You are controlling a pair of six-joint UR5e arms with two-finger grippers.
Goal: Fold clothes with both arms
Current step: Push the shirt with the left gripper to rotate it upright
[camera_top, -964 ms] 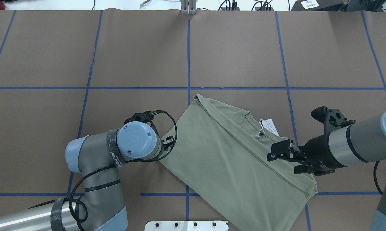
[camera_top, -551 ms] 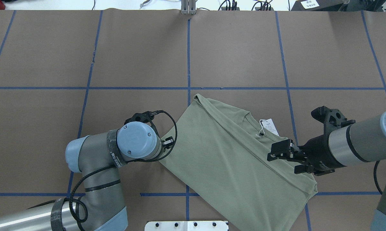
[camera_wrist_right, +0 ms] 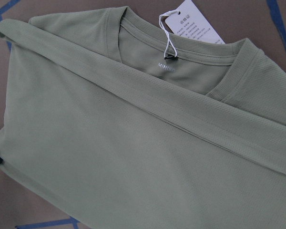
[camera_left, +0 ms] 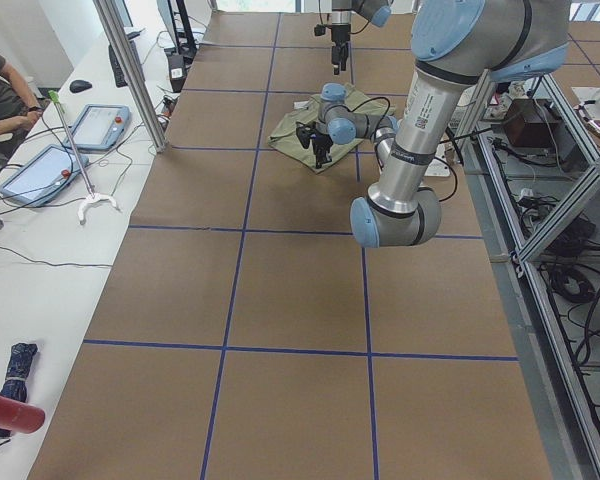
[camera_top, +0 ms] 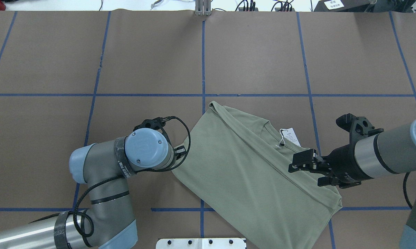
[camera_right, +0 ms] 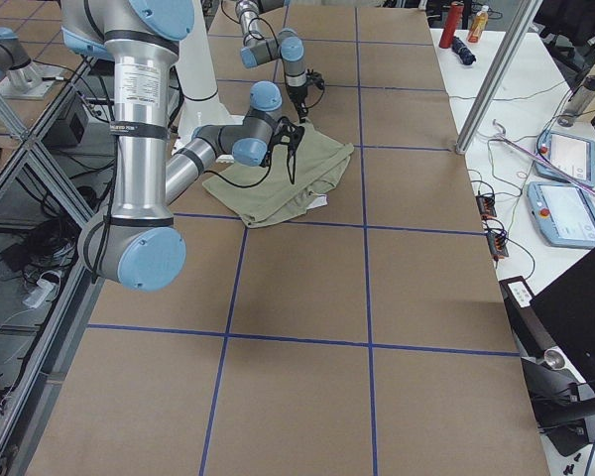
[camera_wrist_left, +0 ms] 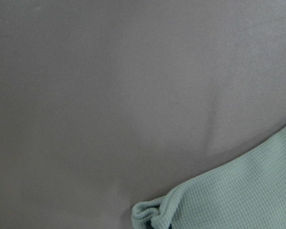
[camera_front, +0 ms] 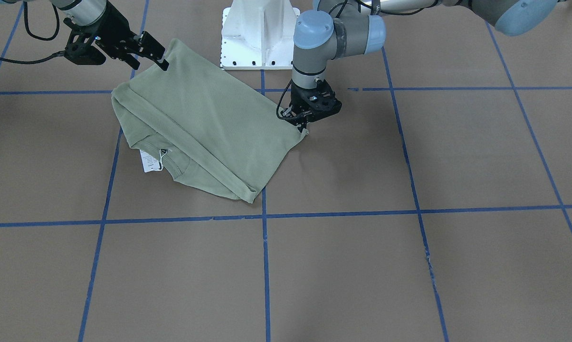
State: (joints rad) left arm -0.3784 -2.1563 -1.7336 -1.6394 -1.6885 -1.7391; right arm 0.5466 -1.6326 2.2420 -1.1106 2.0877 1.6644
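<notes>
Sage-green shirt [camera_top: 242, 173] cloth lies under the spread jaws of the right gripper [camera_front: 154, 51], which hovers over it near the collar [camera_wrist_right: 195, 50] and the white tag [camera_top: 291, 136], at the right of the overhead view. At the shirt's left corner, bunched in the left wrist view, the left gripper [camera_front: 303, 124] points straight down; its jaws pinch that corner. Around them the shirt lies folded into a slanted oblong on the brown table [camera_top: 125, 62] with blue tape lines [camera_top: 202, 69], in the lower middle of the overhead view, just above the white base plate [camera_top: 201, 243].
</notes>
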